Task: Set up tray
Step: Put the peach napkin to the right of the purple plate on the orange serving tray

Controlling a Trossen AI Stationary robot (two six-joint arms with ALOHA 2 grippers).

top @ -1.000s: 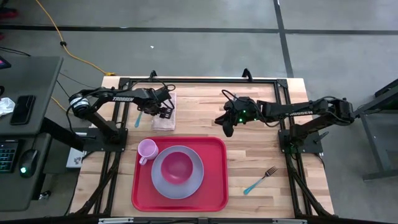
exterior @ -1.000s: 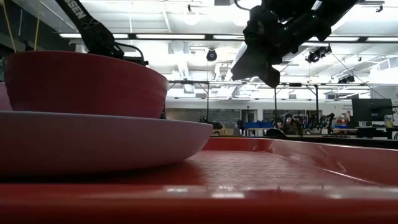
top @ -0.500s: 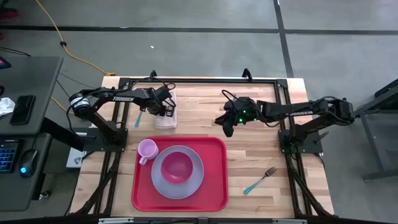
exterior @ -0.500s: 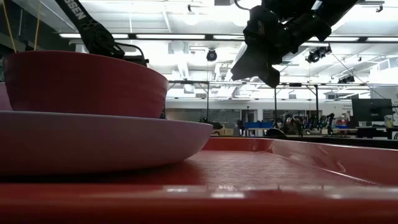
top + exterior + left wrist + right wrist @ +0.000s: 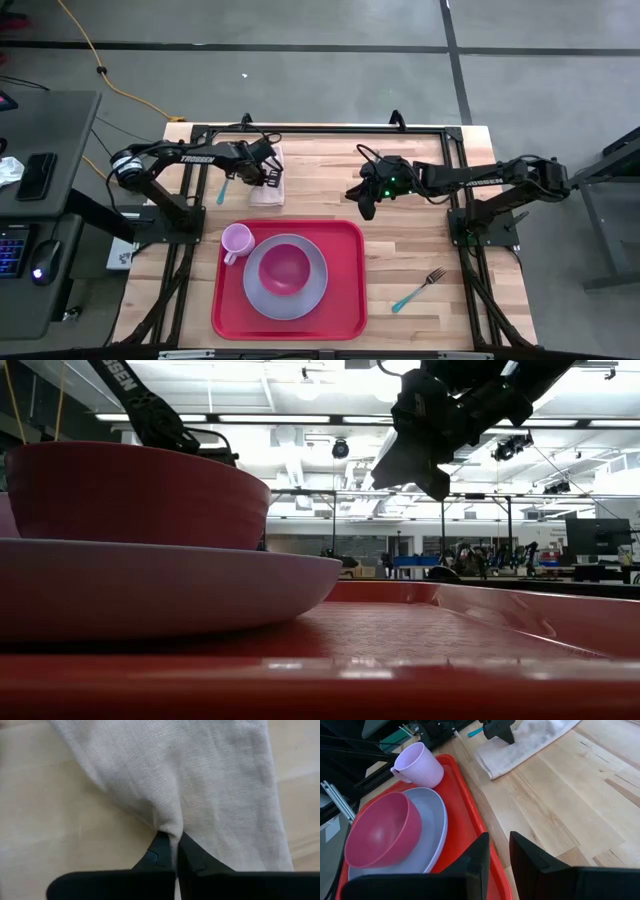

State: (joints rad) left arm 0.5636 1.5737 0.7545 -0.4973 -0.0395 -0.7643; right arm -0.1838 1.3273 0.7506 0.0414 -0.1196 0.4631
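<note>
A red tray lies flat on the wooden surface, at its near middle. On the tray sits a grey plate holding a dark pink bowl, with a pale pink mug just beside the plate. At the far left, the left pincer is closed on a fold of a beige cloth lying on the surface. The right pincer hangs above bare wood just beyond the tray's far right corner, its fingers slightly apart and empty. A fork with a teal handle lies to the right of the tray, apart from it.
</note>
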